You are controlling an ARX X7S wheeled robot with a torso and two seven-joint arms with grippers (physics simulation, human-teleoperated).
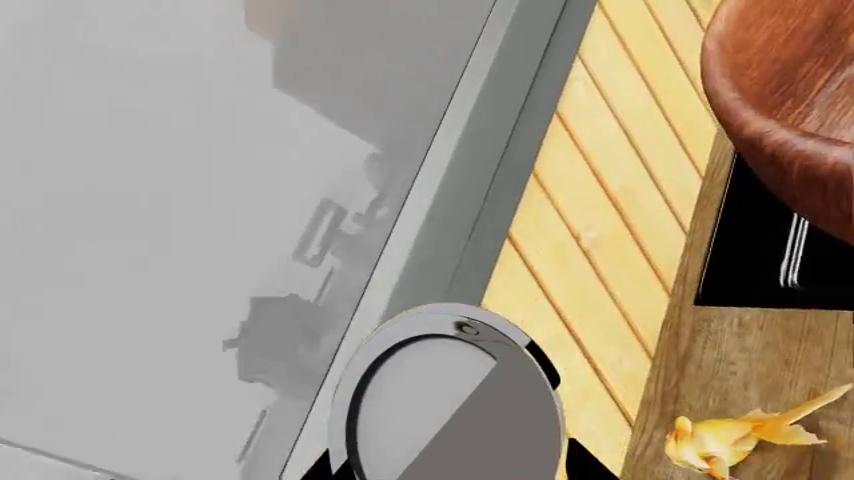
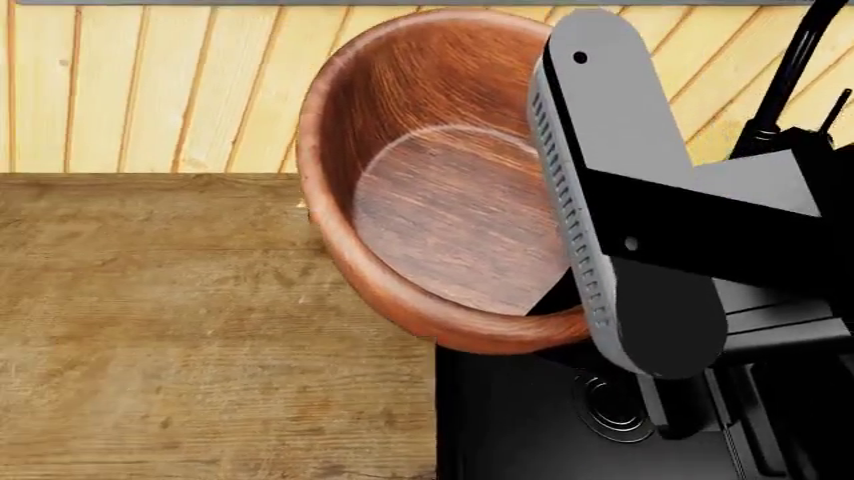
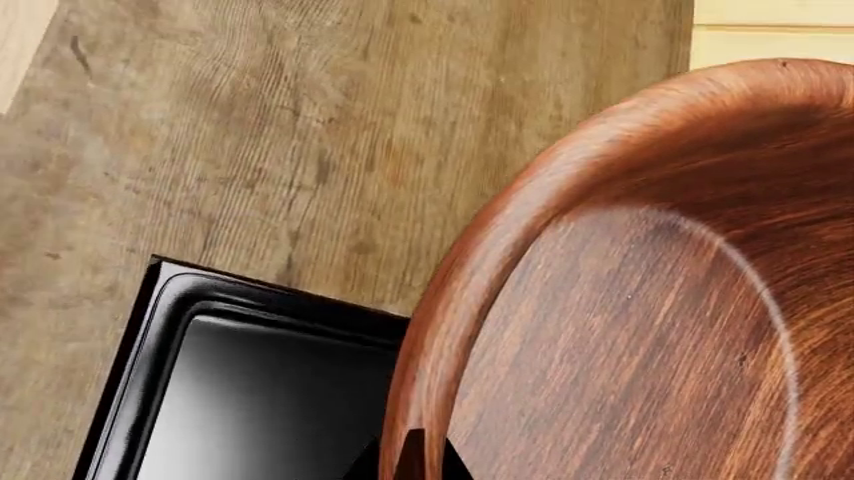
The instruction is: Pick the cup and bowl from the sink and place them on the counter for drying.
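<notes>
The large reddish-brown wooden bowl hangs tilted over the sink's left edge, partly above the counter. My right gripper is shut on the bowl, one fingertip on each side of its thick rim. The right arm hides the bowl's right side. In the left wrist view a pale round cup sits between the black fingertips of my left gripper, which is shut on it. The black sink lies below the bowl. The left gripper is out of the head view.
A tall black faucet rises at the back right and a round drain shows in the basin. A pale plank wall backs the counter. A small yellow object lies on the counter near the sink.
</notes>
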